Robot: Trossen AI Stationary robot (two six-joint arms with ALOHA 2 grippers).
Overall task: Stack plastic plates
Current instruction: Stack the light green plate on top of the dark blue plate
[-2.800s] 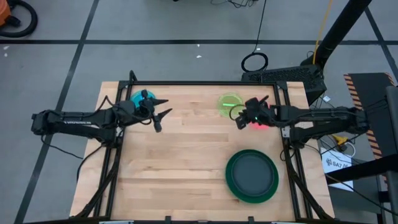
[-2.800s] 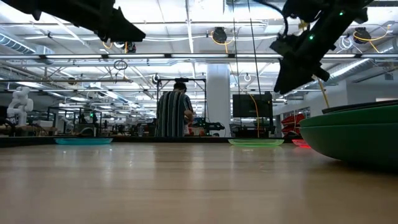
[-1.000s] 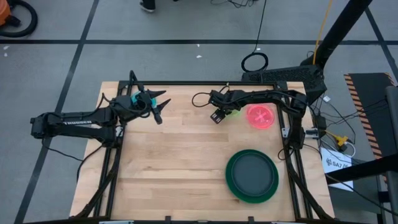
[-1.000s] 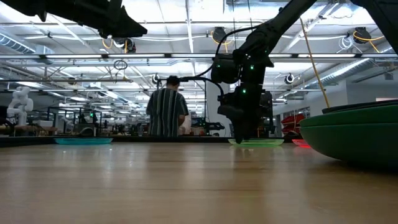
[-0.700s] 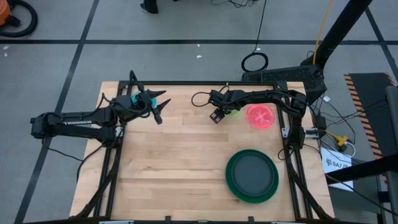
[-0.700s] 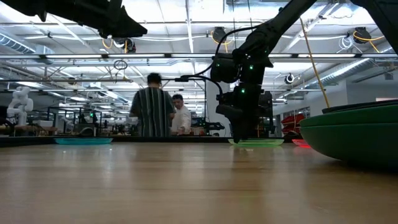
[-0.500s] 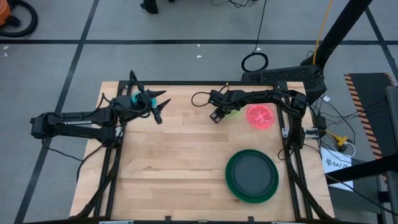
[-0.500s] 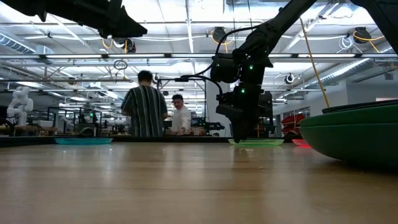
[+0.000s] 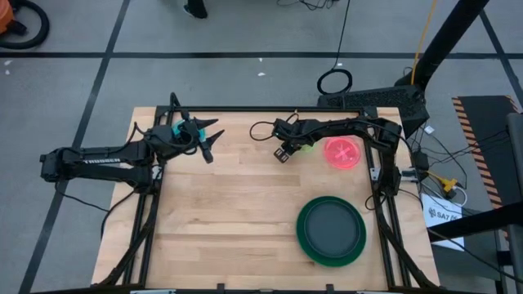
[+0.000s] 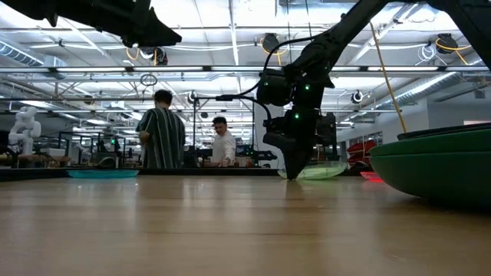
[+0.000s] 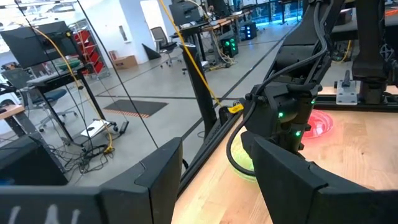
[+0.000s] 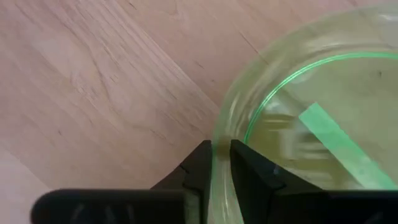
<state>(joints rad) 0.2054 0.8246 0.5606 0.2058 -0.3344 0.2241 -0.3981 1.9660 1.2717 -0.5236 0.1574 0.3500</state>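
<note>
My right gripper stands at the lime green plate near the table's far edge and is shut on its rim. In the low view the lime green plate sits tilted. The pink plate lies flat just right of it. My left gripper hovers open, above and beside the blue plate at the far left. A large green plate with a dark plate nested in it rests at the near right. My right gripper pinches the lime green plate's rim on the side facing the table's left. One finger is outside the rim and one inside the plate, coming from above and pointing down. The held edge stays low at the table; the opposite edge is raised.
The wide middle and near left of the wooden table are bare boards. A black frame rail runs along the far edge. People stand in the room beyond the table.
My right gripper has moved down to the lime green plate's rim. The plate, flat on the table half a second ago, is now tipped with its held edge down. The people in the room behind have walked toward the left.
</note>
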